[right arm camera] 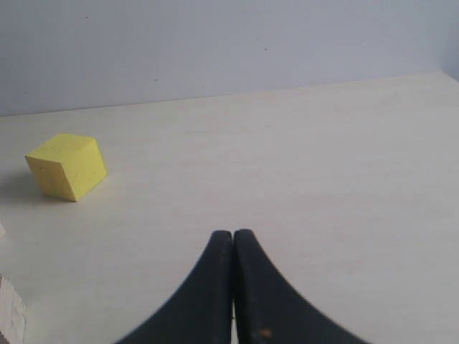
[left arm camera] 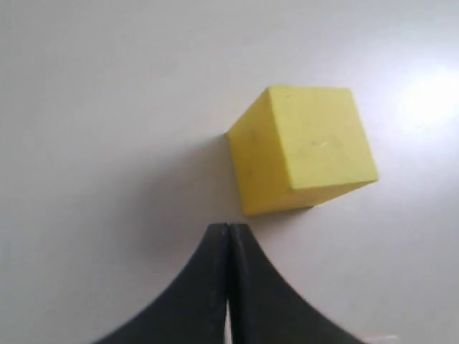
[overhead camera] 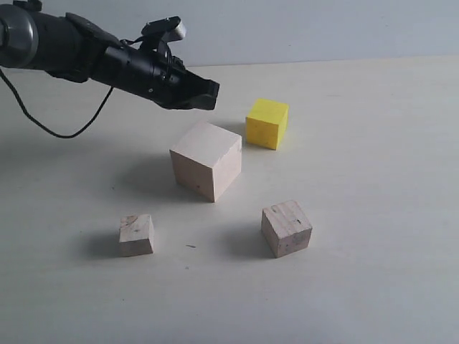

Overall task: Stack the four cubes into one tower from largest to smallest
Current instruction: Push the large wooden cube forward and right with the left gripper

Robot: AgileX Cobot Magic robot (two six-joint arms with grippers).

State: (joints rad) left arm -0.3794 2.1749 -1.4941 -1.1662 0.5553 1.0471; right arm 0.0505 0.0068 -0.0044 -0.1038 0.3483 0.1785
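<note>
Four cubes lie apart on the pale table. The largest pale wood cube (overhead camera: 206, 160) sits in the middle. Behind it to the right is the bright yellow cube (overhead camera: 267, 123), also seen in the wrist views (left arm camera: 301, 147) (right arm camera: 67, 166). The greyish grainy cube (overhead camera: 286, 228) is at the front right, the smallest bare wood cube (overhead camera: 136, 234) at the front left. My left gripper (overhead camera: 210, 93) hangs shut and empty in the air, above and behind the large cube, left of the yellow one; its tips (left arm camera: 228, 228) stop short of the yellow cube. My right gripper (right arm camera: 233, 235) is shut and empty, out of the exterior view.
A black cable (overhead camera: 50, 123) droops from the left arm over the table's back left. A pale wall (overhead camera: 323, 29) rises behind the table's far edge. A corner of the large cube (right arm camera: 10, 315) shows at the edge of the right wrist view.
</note>
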